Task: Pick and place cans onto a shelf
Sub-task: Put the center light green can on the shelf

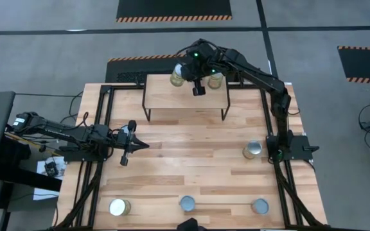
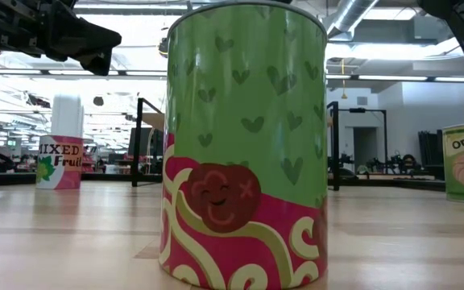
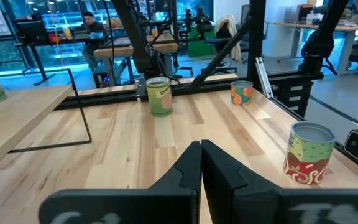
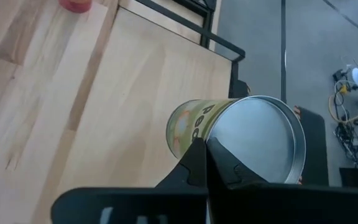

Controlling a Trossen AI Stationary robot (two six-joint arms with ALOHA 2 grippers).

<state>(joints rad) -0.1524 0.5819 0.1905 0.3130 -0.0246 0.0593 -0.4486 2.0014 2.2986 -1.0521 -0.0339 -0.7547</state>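
The right gripper hung over the shelf, jaws together and empty, with a can just past its tips. The left gripper, jaws also together, waited mid-table; farther off, four cans stood near the table's edges.

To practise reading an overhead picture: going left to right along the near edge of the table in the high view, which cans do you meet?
White-topped can → silver-topped can in the middle → silver-topped can on the right.
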